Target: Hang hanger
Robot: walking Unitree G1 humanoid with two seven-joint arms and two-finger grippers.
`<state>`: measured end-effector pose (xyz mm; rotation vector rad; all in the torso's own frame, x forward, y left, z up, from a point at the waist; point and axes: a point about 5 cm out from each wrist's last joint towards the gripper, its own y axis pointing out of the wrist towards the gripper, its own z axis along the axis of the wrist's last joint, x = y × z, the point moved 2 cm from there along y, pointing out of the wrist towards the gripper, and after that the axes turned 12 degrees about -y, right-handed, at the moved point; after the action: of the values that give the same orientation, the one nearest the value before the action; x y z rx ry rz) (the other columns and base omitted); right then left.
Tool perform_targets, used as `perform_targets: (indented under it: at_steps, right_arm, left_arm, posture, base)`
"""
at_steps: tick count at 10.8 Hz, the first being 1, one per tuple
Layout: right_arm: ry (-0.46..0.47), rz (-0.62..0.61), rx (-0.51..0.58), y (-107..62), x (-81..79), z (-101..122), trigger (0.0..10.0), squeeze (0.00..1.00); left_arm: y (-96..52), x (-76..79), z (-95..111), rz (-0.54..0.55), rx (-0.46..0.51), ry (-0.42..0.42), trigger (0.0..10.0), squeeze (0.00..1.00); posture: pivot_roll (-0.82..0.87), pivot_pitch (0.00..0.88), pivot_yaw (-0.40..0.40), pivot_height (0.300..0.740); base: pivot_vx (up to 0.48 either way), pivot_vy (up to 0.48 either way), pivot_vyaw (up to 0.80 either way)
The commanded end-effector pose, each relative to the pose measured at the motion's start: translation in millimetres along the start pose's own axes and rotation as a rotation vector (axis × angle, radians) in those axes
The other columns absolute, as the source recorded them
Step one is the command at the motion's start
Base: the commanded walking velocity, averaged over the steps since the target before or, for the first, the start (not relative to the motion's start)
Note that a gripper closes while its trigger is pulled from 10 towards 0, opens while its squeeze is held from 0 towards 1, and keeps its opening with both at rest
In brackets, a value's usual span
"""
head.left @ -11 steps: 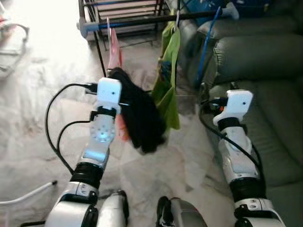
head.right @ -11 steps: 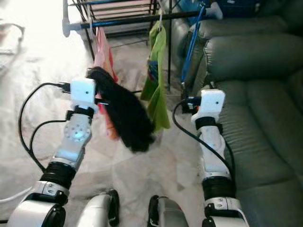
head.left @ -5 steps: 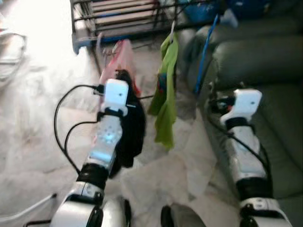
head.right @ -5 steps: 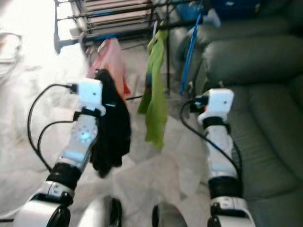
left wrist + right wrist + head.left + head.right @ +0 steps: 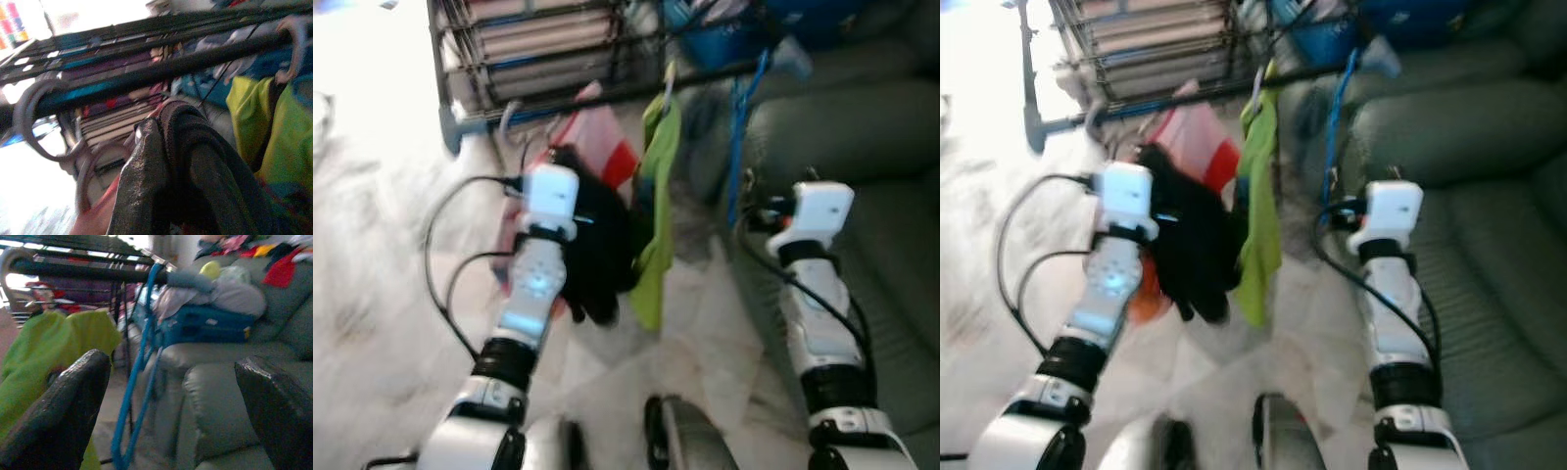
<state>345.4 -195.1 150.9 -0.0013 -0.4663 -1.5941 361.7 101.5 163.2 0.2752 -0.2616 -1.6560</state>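
Observation:
A black garment (image 5: 599,247) on a hanger hangs from my left gripper (image 5: 161,134), which is shut on it just below the height of the rack's rail. The hanger's grey hook (image 5: 90,169) curves up just below the black rail (image 5: 161,66) without touching it. Another grey hook (image 5: 29,117) sits on the rail to one side. A green garment (image 5: 656,206) hangs from the rail (image 5: 607,96) and touches the black one. Raised beside the sofa, my right gripper (image 5: 171,396) is open and holds nothing.
A pink and red garment (image 5: 592,147) hangs on the rail behind my left arm. A blue cord hangs from the end of the rail beside the grey sofa (image 5: 871,127). Shelves of the rack (image 5: 538,39) stand behind. The marble floor (image 5: 382,294) lies to the left.
The whole view has shifted nearer to the rack. The black garment has swung from hanging straight down to resting against the green one. My right arm keeps its pose.

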Motion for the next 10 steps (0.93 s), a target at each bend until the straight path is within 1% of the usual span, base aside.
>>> perform_targets:
  at_steps: [1, 2, 4, 6, 7, 8, 9, 10]
  right_arm:
    - [0.007, 0.015, -0.010, -0.7, -4.9, -2.3, 10.0, 0.00]
    - [0.003, 0.012, -0.016, -0.2, -3.8, -3.4, 10.0, 0.00]
    - [0.007, -0.010, -0.062, 4.2, -1.7, -8.9, 10.0, 0.00]
    - [-0.037, -0.028, -0.129, 13.0, 3.4, -16.9, 10.0, 0.00]
    - [-0.054, -0.020, -0.180, 19.7, 3.1, -22.7, 10.0, 0.00]
    - [-0.041, -0.031, -0.190, 23.1, 3.5, -23.0, 10.0, 0.00]
    - [-0.052, -0.039, -0.188, 28.2, 4.4, -20.1, 10.0, 0.00]
    - [-0.060, -0.072, -0.199, 33.8, 8.6, -19.1, 10.0, 0.00]
  left_arm:
    - [1.9, -8.7, 6.2, 0.026, 0.032, 0.019, 10.0, 0.00]
    - [1.7, -8.5, 5.4, 0.025, 0.028, 0.020, 10.0, 0.00]
    - [1.8, -7.3, 4.8, 0.017, 0.024, 0.031, 10.0, 0.00]
    - [0.8, -6.2, 5.1, 0.004, 0.022, 0.025, 10.0, 0.00]
    - [0.0, -5.6, 5.8, -0.010, 0.022, 0.028, 10.0, 0.00]
    - [-2.6, -4.9, 6.7, -0.020, 0.022, 0.031, 10.0, 0.00]
    - [-6.1, -3.4, 6.8, -0.029, 0.019, 0.034, 10.0, 0.00]
    - [-10.0, -4.0, 3.0, -0.032, 0.004, 0.035, 10.0, 0.00]
  posture:
    - [-0.10, 0.171, -0.018, 0.740]
    - [-0.10, 0.171, -0.018, 0.740]
    - [-0.10, 0.176, -0.017, 0.740]
    - [-0.09, 0.183, -0.017, 0.740]
    - [-0.07, 0.223, -0.021, 0.740]
    - [-0.06, 0.255, -0.022, 0.740]
    - [-0.06, 0.280, -0.025, 0.740]
    - [-0.06, 0.287, -0.030, 0.740]
  base:
    - [0.000, 0.000, 0.00]
    - [0.000, 0.000, 0.00]
    - [0.000, 0.000, 0.00]
    - [0.000, 0.000, 0.00]
    - [0.000, 0.000, 0.00]
    - [0.000, 0.000, 0.00]
    - [0.000, 0.000, 0.00]
    - [0.000, 0.000, 0.00]
